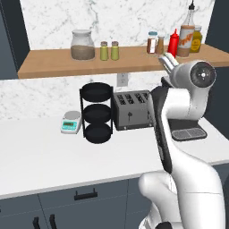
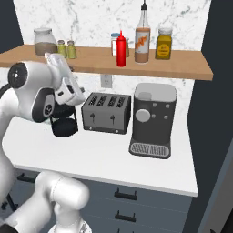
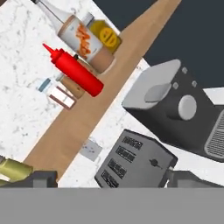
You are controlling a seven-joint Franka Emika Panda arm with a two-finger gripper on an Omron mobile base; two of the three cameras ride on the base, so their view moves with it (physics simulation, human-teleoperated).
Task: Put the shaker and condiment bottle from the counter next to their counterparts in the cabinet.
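On the long wooden shelf board of the cabinet (image 1: 53,62) we see both tiny yellow-green shakers (image 1: 109,51) standing side by side, just right of a large glass jar (image 1: 82,44) with brown contents. Further right along the same board the tall brown-orange condiment bottle (image 2: 143,43) stands upright, with the red squeeze bottle (image 2: 121,49) just to its left and a squat mustard-yellow jar (image 2: 164,44) to its right; two small spice jars (image 1: 155,44) sit behind the red bottle against the white marble. From the hand view we look along the tilted shelf at the condiment bottle (image 3: 85,41), the red bottle (image 3: 74,70) in front of it and the yellow jar (image 3: 104,35) behind. Our gripper (image 3: 111,179) has its two dark tips spread wide at the bottom of that view, holding nothing, and in the left base view the hand (image 1: 169,62) hangs in front of the shelf edge, below the red bottle. Down on the white counter (image 1: 40,156) we see a toaster (image 2: 107,112), a grey coffee machine (image 2: 152,119) to its right, a black three-tier stand (image 1: 96,112) and a small kitchen scale (image 1: 71,122) to its left.
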